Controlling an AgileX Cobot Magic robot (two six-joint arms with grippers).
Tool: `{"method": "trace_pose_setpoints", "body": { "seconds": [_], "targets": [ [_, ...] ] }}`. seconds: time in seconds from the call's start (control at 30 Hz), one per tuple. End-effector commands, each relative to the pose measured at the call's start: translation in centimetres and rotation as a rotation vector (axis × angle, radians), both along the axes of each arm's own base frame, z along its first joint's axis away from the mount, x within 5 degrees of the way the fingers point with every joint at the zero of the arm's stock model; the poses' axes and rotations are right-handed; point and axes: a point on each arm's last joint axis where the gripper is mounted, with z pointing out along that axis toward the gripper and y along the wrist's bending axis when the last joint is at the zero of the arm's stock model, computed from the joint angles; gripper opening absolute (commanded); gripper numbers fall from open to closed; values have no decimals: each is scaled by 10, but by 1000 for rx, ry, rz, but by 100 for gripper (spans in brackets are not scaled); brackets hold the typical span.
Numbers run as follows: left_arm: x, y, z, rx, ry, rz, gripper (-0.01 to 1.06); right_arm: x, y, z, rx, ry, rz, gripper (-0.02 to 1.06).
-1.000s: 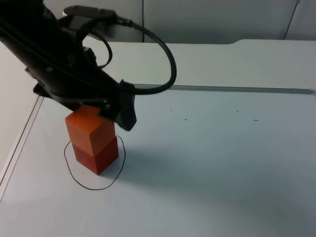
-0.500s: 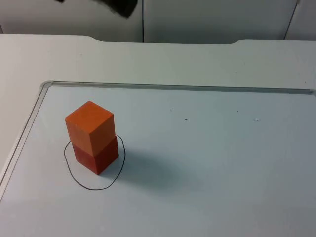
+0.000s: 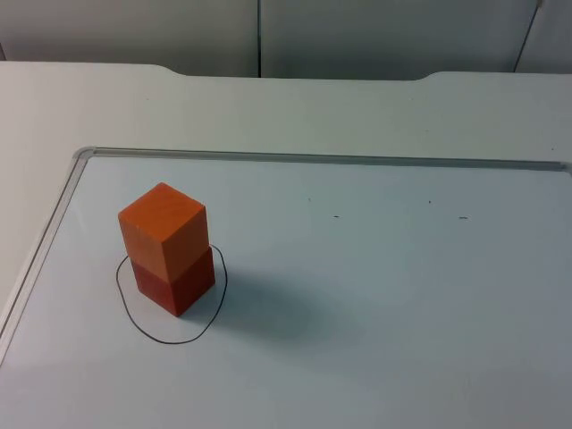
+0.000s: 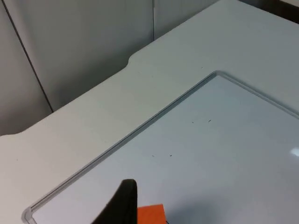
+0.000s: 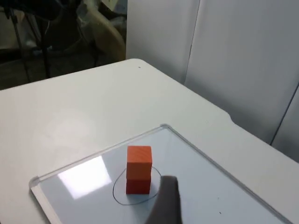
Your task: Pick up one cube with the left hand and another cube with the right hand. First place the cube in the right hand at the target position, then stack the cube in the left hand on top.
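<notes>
A single black fingertip [image 4: 122,203] of the left gripper [image 4: 120,207] stands over the whiteboard in the left wrist view. Whether that gripper is spread or pressed together cannot be told. A bit of an orange cube's face lies just beside the fingertip. The right gripper [image 5: 164,205] also presents one dark fingertip [image 5: 167,196], and its state cannot be told either. It hangs apart from the cubes and holds nothing that can be seen.

In the top view, the two cubes stand stacked at the left of the frame, a little below the middle. The lighter orange cube [image 3: 163,228] sits on top of the darker red-orange cube [image 3: 179,284], and their edges are nearly in line. The lower cube rests inside a thin black hand-drawn ring [image 3: 170,340] on the whiteboard [image 3: 375,295], with the ring showing around its front and sides. A soft shadow falls to the right of the stack. The board's raised rim [image 3: 295,157] runs across the upper middle of the frame and down the left edge. A few tiny dark marks dot the board's right half. Beyond the board is the white table [image 3: 357,107], and along the top of the frame is the grey partition wall [image 3: 357,36].

The right wrist view sees the same stack upright inside the ring, near a corner of the board.
</notes>
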Motion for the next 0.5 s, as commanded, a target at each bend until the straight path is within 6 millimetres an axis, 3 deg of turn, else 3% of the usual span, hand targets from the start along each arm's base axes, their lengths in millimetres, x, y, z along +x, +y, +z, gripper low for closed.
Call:
{"method": "trace_pose_setpoints", "body": {
  "seconds": [0.0,0.17,0.2,0.33,0.47],
  "targets": [
    [-23,11,-13,-1,-7,-3,105,-2,-3,-11,-8,-7,1,70],
    [-75,39,-50,-48,-70,56,105,-19,-21,-36,47,33,-18,70],
    [-75,39,-50,-48,-70,56,105,-19,-21,-36,47,33,-18,70],
    [-109,64,-72,-52,-120,144,105,-36,-38,-52,64,51,-25,70],
    [-129,77,-87,-110,-133,204,105,-49,-52,-65,79,70,-31,70]
  ]
}}
